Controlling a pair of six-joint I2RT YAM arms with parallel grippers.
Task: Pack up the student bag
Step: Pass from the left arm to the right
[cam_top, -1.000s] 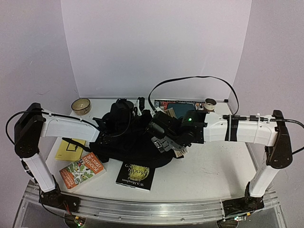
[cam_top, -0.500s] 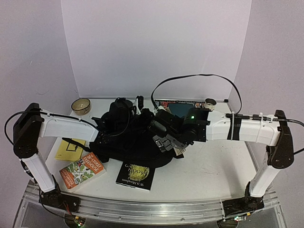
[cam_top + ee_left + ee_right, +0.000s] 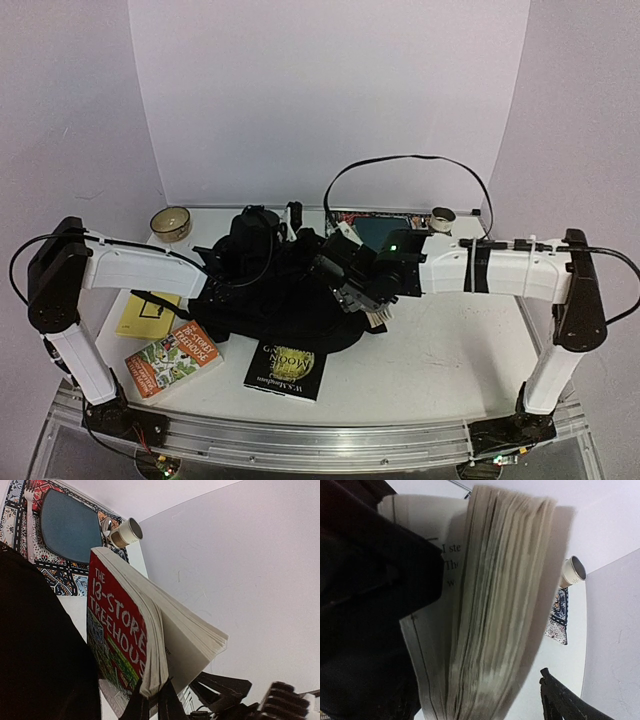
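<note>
The black student bag [image 3: 260,300] lies in the middle of the table and fills the left of both wrist views [image 3: 35,645] [image 3: 365,580]. A red-covered book, "The 13-Storey Treehouse" [image 3: 115,630], stands upright at the bag's right side, its pages fanned. Its pale edge shows in the top view [image 3: 344,235]. My left gripper [image 3: 152,705] is shut on the lower corner of the book's cover and first pages. My right gripper [image 3: 347,285] is close against the book's page block [image 3: 495,605]. One right finger [image 3: 560,700] shows, slightly apart from the book. The other is hidden.
A tan bowl [image 3: 171,222] sits back left. A patterned mat [image 3: 375,225] and a small cup [image 3: 441,215] are at the back. A yellow pad [image 3: 145,315], an orange book [image 3: 172,358] and a black book [image 3: 287,368] lie in front of the bag.
My right arm has drawn in slightly and its gripper has moved slightly right, still at the book. The left arm and the book have barely moved.
</note>
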